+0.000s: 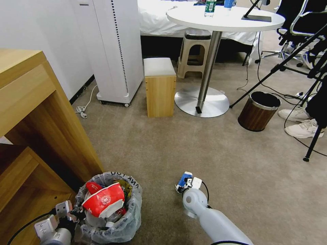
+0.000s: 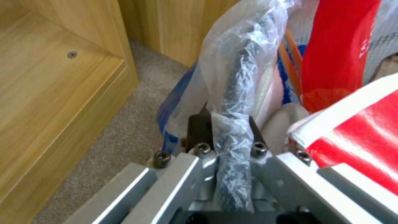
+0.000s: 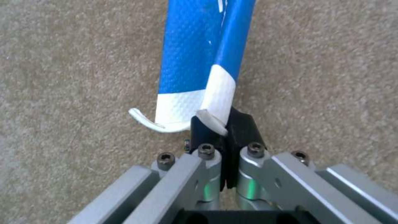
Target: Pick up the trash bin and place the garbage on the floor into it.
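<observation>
- Beige carpet floor [image 1: 190, 149] runs from a wooden desk [image 1: 30, 112] on the robot's left out to a round pedestal table [image 1: 224, 18] and a brown wood-grain bin [image 1: 258, 111] far ahead; no loose litter is visible on the open stretch.
- By the desk's lower corner sits the trash bin [image 1: 129, 217], its crinkly bag already heaped with red-and-white wrappers.
- At the bin's near-left rim, the left gripper [image 1: 73, 214] has its jaws clamped on the bagged edge, as the left wrist view shows [image 2: 230, 137].
- Over bare carpet to the bin's right, the right gripper [image 3: 224, 130] is pinched together on the white end of a flattened blue-white paper cup [image 3: 199, 62].
- From those jaws the cup's long axis points straight away, toward the carpet.
- My judgement: what matters is that the bin's mouth lies to the left of the cup, near but apart, so the right arm must carry sideways over the rim.
</observation>
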### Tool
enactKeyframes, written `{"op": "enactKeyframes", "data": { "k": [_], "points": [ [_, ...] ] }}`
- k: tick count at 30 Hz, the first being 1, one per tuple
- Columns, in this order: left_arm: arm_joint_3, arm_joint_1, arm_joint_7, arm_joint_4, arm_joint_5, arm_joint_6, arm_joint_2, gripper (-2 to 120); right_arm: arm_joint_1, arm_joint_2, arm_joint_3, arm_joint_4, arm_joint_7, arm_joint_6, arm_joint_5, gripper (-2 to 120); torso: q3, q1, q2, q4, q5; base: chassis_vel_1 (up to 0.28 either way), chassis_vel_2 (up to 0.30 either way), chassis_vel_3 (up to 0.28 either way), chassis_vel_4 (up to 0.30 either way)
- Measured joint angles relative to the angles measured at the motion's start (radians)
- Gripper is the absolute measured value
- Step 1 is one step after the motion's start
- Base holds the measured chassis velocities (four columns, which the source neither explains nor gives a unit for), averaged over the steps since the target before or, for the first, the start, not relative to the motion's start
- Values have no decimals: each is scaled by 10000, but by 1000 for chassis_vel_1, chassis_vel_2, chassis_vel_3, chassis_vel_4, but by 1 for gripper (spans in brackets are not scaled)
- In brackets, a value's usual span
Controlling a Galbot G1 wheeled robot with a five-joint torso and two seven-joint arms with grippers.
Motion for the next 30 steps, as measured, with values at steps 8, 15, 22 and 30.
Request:
{"op": "enactKeyframes", "data": {
  "k": [8,15,22,30],
  "points": [
    [-1,-12,4,67,2,-32,0,1,-238,-453,94,594,-208,95,-166,0,0,0,0,1,2,0,0,0,0],
    [-17,-60,18,99,-25,-31,25,1,-707,-2315,571,2844,-2208,1319,-664,0,0,0,0,-2,-6,0,0,0,0],
    [-7,-81,21,100,-41,-27,25,1,-786,-3634,664,4477,-4740,3132,-1642,0,0,0,0,0,-1,0,0,0,0],
    [-3,12,21,-40,-56,-25,39,1,438,-5358,-834,4954,-8572,5879,-3092,0,1,1,0,0,0,0,0,0,0]
  ]
}}
